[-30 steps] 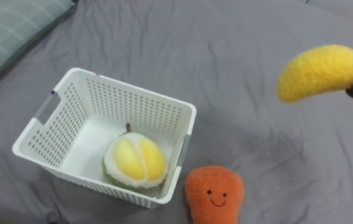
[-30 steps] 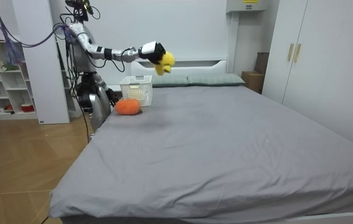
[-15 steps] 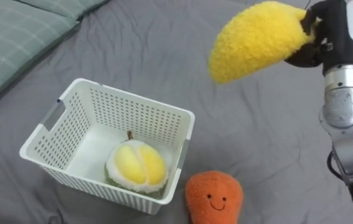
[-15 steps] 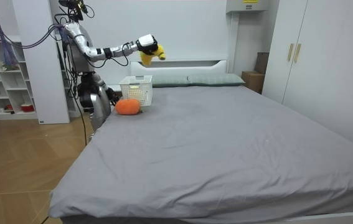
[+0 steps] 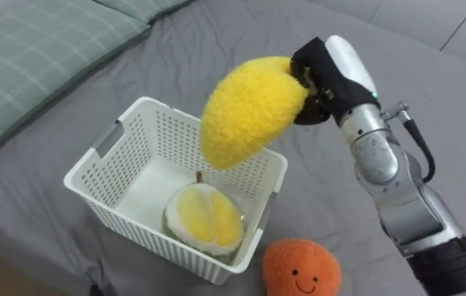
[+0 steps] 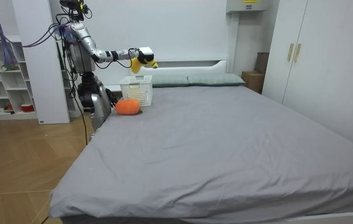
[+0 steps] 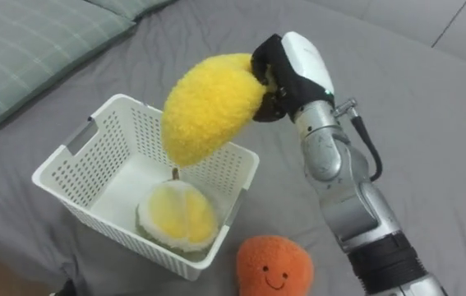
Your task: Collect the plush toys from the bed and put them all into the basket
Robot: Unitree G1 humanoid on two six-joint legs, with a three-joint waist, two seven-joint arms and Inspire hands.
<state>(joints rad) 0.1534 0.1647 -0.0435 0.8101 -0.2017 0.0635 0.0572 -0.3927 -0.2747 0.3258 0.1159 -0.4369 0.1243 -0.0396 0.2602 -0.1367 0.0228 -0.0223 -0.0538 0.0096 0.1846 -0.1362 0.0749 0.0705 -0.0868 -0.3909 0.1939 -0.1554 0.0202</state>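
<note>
- The right hand (image 5: 325, 76) reaches in from the lower right – its dark fingers are curled round one end of a yellow plush mango (image 5: 245, 113), gripping it firmly.
- The mango hangs in the air above the far right corner of a white perforated basket (image 5: 146, 236), its free end pointing down into the opening and touching nothing.
- Inside the basket, against the near right corner, lies a plush durian (image 5: 208, 220) with yellow flesh and a pale green rind, its small brown stem up.
- An orange plush toy with a smiling face (image 5: 302, 270) sits on the grey bed sheet (image 5: 430, 74) just beside the basket's near right corner – outside it.
- A green checked pillow (image 5: 43, 49) lies at the upper left, apart from the basket.
- In the room view the robot stands at the bed's side near the headboard, at the room view's left, arm stretched out over the basket.
</note>
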